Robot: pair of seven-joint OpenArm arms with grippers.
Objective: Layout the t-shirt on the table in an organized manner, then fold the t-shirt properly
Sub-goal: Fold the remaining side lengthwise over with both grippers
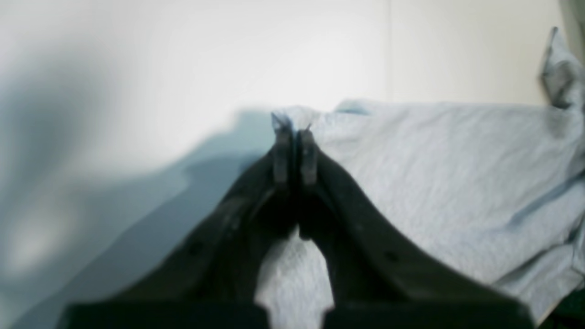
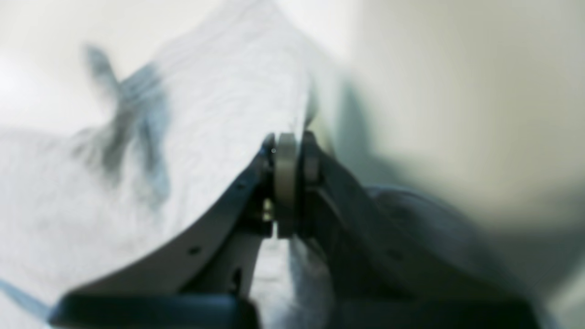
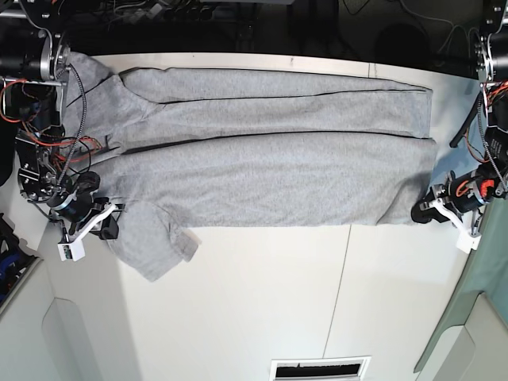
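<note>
On the white desk (image 3: 262, 302), the grey t-shirt (image 3: 262, 151) lies spread across the far half, its long axis running side to side in the base view. The shoulder and sleeve end points toward that view's left, where one short sleeve (image 3: 155, 242) sticks out toward the near edge; the hem end points toward its right. A long crease runs along the body, so the upper strip looks already turned over, and no printed lettering shows on the upward face.

The right gripper (image 3: 107, 225) sits at the shirt's near edge beside that sleeve, its jaws clamped together on the t-shirt; the right wrist view shows grey cloth rising from the pinch. The left gripper (image 1: 295, 137) is at the near hem corner, jaws likewise clamped on the t-shirt edge. Holding both ends of the same long edge at once probably serves to lift it evenly and carry it over for a lengthwise fold without the cloth sagging or skewing.
</note>
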